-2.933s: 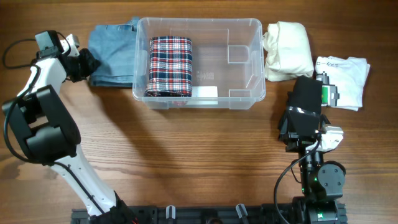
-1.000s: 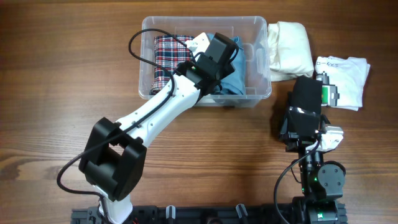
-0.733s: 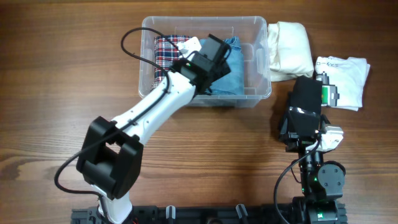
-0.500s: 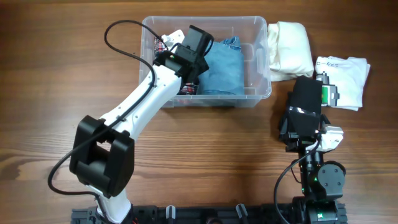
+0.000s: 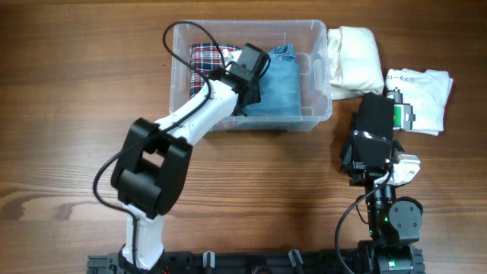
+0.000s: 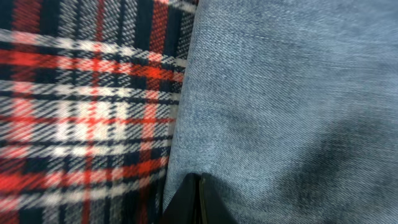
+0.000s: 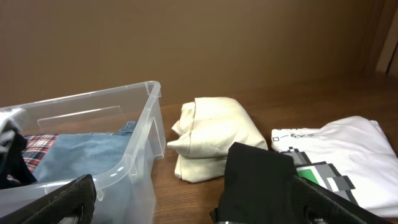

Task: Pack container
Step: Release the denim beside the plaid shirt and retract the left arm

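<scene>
The jeans (image 5: 281,87), on the worktop (image 5: 61,91) moments ago, now lie beside the plaid shirt (image 5: 202,61) in the container (image 5: 228,23) at mid-back, with the left fingers (image 6: 186,202) closed against them and the right fingers (image 7: 56,202) open and idle, so the cream bundle (image 5: 354,61) and white tee (image 5: 422,95) likely remain.

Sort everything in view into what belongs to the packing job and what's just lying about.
Job: container, plaid cloth and jeans inside it, left gripper at the jeans; probably next: cream folded garment, white printed T-shirt, black folded cloth.

Lying about: just the wooden table and the open, unused right gripper.
</scene>
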Robot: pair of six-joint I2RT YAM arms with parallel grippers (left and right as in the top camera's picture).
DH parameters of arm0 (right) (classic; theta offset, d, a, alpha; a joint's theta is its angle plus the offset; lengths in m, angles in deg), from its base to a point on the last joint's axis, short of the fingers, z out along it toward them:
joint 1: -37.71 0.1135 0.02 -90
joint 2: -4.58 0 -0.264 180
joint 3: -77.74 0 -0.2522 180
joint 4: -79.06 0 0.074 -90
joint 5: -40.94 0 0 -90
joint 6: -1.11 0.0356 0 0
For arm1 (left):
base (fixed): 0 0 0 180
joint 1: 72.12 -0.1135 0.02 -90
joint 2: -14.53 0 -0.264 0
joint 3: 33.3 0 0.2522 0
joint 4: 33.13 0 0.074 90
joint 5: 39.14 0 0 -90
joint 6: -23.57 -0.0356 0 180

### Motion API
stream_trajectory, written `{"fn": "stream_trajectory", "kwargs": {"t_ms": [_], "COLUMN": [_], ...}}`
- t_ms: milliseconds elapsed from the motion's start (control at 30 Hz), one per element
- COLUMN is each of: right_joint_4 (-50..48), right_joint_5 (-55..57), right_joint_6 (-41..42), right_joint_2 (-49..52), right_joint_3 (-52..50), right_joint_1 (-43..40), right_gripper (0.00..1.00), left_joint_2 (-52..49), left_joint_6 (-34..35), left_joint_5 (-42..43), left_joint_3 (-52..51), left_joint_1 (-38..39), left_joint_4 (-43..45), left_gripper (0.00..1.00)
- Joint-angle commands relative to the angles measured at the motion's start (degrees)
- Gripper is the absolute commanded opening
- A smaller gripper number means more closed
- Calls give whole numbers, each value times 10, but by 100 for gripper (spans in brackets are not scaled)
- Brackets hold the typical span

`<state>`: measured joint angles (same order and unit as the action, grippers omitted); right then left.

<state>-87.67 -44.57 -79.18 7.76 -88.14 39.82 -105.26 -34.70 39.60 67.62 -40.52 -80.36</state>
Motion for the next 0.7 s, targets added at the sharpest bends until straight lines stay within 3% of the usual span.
{"fn": "stream_trajectory", "kwargs": {"t_ms": [0,167,433,533,667], "right_joint_4": [-3,-3,-3,-3,-3], "right_joint_5": [-7,-7,-8,-8,-7], "right_joint_6": [-7,-7,-7,-7,-7], "right_joint_2": [1,1,1,1,1], "right_joint_3": [0,0,0,0,0], "right_joint_1": [3,3,3,3,3], "right_gripper": [100,100,100,100,100], "left_joint_2": [-16,13,148,201,249], "left_joint_6": [-46,-56,-59,-61,-60], "left_joint_5": [9,10,9,9,9], "left_joint_3": [2,3,3,3,3], "left_joint_1": [-14,-53,-98,-99,-109], "left_joint_4": [-15,-43,-73,-80,-117], "left_gripper": [6,11,60,71,77]}}
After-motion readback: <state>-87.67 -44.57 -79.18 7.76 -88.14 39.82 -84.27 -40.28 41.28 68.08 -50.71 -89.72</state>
